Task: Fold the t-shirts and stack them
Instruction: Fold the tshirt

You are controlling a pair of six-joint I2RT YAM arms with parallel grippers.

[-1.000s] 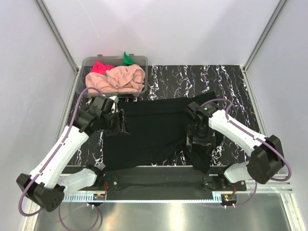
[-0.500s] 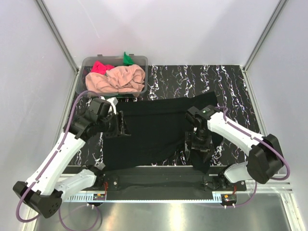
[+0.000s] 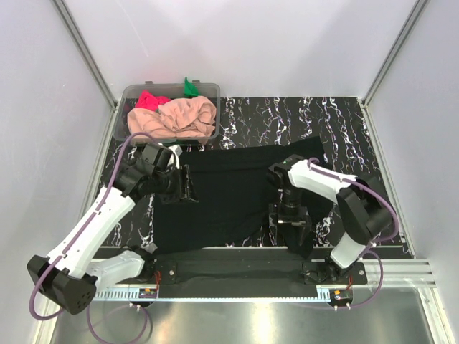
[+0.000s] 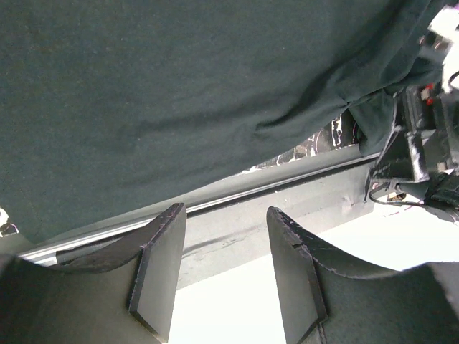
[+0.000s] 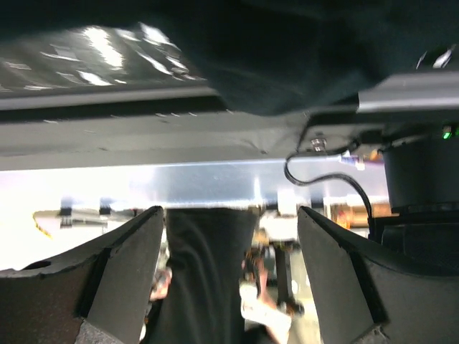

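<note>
- Left gripper (image 3: 183, 188) (image 4: 222, 276): two fingers (image 4: 161, 272) standing apart, released, nothing sitting in the gap. It is hovering at the left edge of the black t-shirt (image 3: 229, 193) (image 4: 179, 93); contact cannot be told.
- Right gripper (image 3: 289, 231) (image 5: 229, 276): two fingers (image 5: 129, 276) spreading wide, released, gripping nothing. It is hanging over the near right part of the black t-shirt and pointing toward the near edge.
- Count: two arms, two grippers, four t-shirts, one tub, one table.
- Table (image 3: 287, 115): one, black marbled top, carrying everything.
- Black t-shirt: one, the largest. It is lying spread flat mid-table between the two arms.
  - Its long axis is running left to right across the table.
  - Its far edge is slanting up toward the far right, where a corner is sticking out.
  - Its near edge is wavy and reaching the table's front rail.
  - Which end the collar is facing cannot be told.
- Clear plastic tub (image 3: 126, 97): one, sitting at the far left corner just beyond the black t-shirt and holding the other three t-shirts.
- Peach-pink t-shirt (image 3: 176, 118): one, bunching up and filling most of the tub, no clear axis.
- Pink-red t-shirt (image 3: 150, 100): one, crumpling at the tub's far left, partly under the peach-pink one.
- Green t-shirt (image 3: 189, 87): one, only a small peak poking up at the tub's far rim.
</note>
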